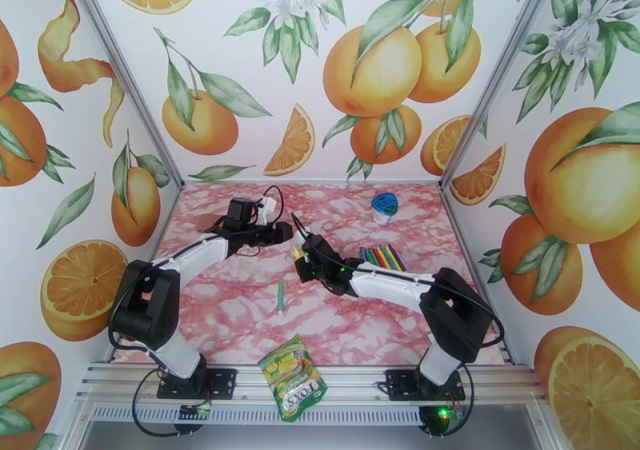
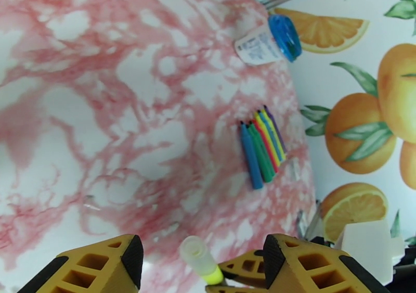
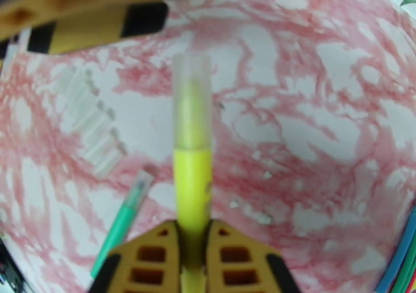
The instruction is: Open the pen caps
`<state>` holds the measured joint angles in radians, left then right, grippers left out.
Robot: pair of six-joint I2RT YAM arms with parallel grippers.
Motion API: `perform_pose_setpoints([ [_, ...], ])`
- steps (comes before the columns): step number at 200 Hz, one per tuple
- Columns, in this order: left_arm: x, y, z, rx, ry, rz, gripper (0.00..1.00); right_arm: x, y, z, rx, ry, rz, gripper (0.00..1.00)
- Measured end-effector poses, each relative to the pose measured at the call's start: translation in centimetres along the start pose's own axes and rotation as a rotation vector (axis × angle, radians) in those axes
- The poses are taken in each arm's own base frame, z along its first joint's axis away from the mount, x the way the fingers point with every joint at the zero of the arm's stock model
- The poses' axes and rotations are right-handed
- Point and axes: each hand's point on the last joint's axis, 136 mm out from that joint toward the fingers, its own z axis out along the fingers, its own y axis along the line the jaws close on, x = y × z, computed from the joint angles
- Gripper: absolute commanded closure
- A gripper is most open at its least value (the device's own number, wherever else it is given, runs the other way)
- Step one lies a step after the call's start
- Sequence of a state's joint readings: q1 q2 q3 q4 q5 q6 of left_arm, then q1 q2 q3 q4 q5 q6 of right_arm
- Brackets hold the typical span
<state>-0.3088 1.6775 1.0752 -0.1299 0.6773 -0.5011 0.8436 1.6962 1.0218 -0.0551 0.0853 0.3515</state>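
- the snack packet [image 1: 293, 377] is lying nearest the arm bases, across the near edge of the table [image 1: 240, 324], well short of the row of pens [image 1: 382, 258] and to its left.
- a single green pen [image 1: 281, 293] is lying flat, left of the row and nearer than it, apart from it.
- the right gripper [image 1: 302, 266] is sitting just left of the row; its fingers [image 3: 223, 234] are pinching a yellow pen [image 3: 192, 185] by the barrel, pressing on both sides.
- the cap [image 3: 191, 99], pale and see-through, is sitting on the yellow pen's free end.
- the left gripper [image 1: 282, 232] is hovering left of the row and a little beyond it; its fingers [image 2: 132, 257] are standing spread, the cap between them, touching neither.
- small pale pieces [image 3: 91, 127] are lying in a line on the table; too blurred to name.
- the row's pens are lying side by side, touching, blue through to purple.
- the blue-lidded container [image 1: 385, 206] is standing beyond the row, well apart.
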Motion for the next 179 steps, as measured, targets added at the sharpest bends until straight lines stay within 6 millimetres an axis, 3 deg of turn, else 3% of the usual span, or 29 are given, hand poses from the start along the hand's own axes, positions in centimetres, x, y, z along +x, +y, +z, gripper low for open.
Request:
perform_pose_setpoints([
  [61, 1.0, -0.8, 1.2, 0.039, 0.049, -0.012, 0.45, -1.2, 0.3, -1.0, -0.016, -0.047, -0.011, 0.93],
  [124, 1.1, -2.3, 1.7, 0.086, 0.071, 0.008, 0.61, -1.7, 0.5, -1.0, -0.024, -0.07, -0.017, 0.93],
  [179, 1.2, -2.3, 1.9, 0.094, 0.08, 0.002, 0.76, -1.6, 0.4, -1.3, -0.025, -0.075, -0.021, 0.93],
])
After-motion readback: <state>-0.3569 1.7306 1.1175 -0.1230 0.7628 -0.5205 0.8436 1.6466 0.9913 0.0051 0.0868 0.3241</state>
